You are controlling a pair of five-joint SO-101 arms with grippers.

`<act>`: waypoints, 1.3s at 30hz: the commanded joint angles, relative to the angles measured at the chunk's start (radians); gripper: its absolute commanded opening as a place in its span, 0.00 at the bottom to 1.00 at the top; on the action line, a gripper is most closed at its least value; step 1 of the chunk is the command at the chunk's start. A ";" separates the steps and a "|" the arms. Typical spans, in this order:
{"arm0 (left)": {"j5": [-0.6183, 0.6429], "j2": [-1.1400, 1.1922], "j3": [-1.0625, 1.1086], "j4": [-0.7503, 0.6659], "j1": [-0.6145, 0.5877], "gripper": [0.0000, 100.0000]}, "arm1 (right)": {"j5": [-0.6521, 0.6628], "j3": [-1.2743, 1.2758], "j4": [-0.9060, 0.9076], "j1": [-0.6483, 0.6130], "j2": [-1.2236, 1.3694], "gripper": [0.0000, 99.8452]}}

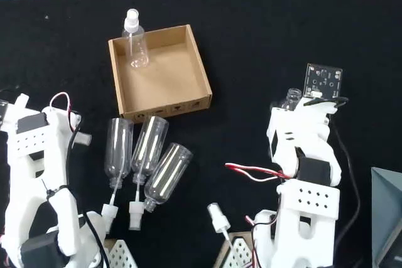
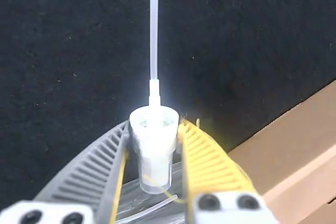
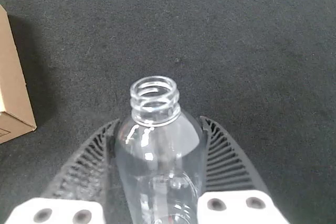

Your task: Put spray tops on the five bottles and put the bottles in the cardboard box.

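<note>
A clear plastic bottle (image 3: pixel 155 100) with an open, threaded neck sits at 3 o'clock on the black table (image 1: pixel 251 29). The right gripper (image 3: pixel 158 127) pinches its rounded shoulders, and the white arm reaches in from the near edge. At 8 o'clock the left gripper (image 2: pixel 155 129) clamps a white spray top (image 2: pixel 153 145) with a thin dip tube, and at 11 o'clock the cardboard box (image 1: pixel 164 106), its printed marks too small to read, holds one capped bottle (image 1: pixel 135 45).
</note>
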 commanded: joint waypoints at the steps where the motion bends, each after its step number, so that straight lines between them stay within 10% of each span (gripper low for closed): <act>1: 0.009 0.000 -0.054 -0.008 -0.008 0.10 | -0.002 -0.010 -0.032 -0.026 -0.031 0.08; 39: -0.146 0.000 -0.073 0.083 -0.012 0.21 | -0.002 -0.010 -0.032 -0.026 -0.031 0.08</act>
